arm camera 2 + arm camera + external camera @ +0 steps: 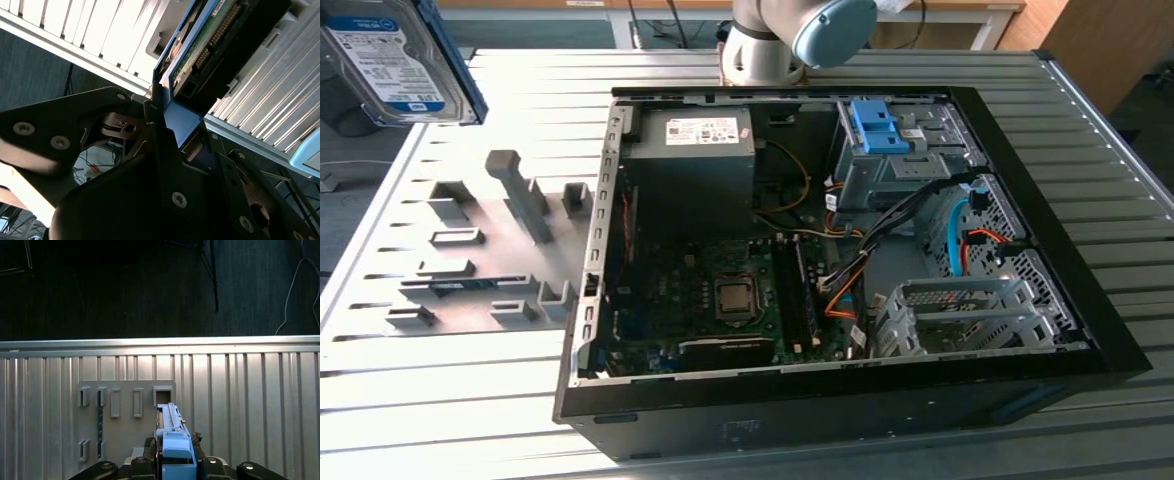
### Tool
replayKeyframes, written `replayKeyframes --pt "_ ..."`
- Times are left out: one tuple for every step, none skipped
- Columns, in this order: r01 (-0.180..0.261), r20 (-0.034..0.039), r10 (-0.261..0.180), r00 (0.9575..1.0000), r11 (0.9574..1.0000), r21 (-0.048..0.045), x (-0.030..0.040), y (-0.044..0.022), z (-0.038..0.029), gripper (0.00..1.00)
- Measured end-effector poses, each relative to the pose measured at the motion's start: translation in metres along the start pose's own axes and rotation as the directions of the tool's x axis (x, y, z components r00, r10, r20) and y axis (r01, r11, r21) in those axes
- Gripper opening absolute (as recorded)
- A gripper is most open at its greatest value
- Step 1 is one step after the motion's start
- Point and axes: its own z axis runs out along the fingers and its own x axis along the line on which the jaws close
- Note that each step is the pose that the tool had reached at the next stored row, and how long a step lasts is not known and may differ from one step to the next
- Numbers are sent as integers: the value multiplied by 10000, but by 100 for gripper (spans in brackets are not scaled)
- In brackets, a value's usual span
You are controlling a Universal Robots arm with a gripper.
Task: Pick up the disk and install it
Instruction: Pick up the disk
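The disk point(394, 60) hangs high in the air at the exterior view's left, its white-and-blue label showing, a blue bracket along its edge. It is above the grey holder plate point(480, 260) and well apart from the open computer case point(1067, 300). In the second wrist view my gripper point(172, 117) is shut on the blue bracket end of the disk point(220, 35), whose green circuit-board side shows. In the first wrist view the disk point(172, 432) appears edge-on between the fingers point(147, 445), over the holder plate point(125, 405).
The case lies open on the slatted metal table point(480, 410), with a motherboard point(720, 290), a grey power supply box point(694, 150) and a drive cage topped by a blue latch point(881, 125). The arm's base point(767, 45) stands behind the case.
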Motion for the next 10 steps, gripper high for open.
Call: replayKeyframes --pt "0 0 0 10000 10000 0 0 0 -15 37" --pt "0 1 0 10000 10000 0 -1 1 -30 37" --pt "0 1 0 10000 10000 1 -1 1 -44 37" --pt "0 1 0 10000 10000 1 -1 1 -59 37" --pt "0 1 0 10000 10000 1 -1 1 -74 37" --pt "0 0 0 10000 10000 0 -2 2 -89 37" --pt "0 0 0 10000 10000 1 -2 2 -104 37" --pt "0 1 0 10000 10000 1 -2 2 -118 37" --pt "0 1 0 10000 10000 0 -2 3 -133 37" --pt "0 0 0 10000 10000 1 -3 3 -149 37"
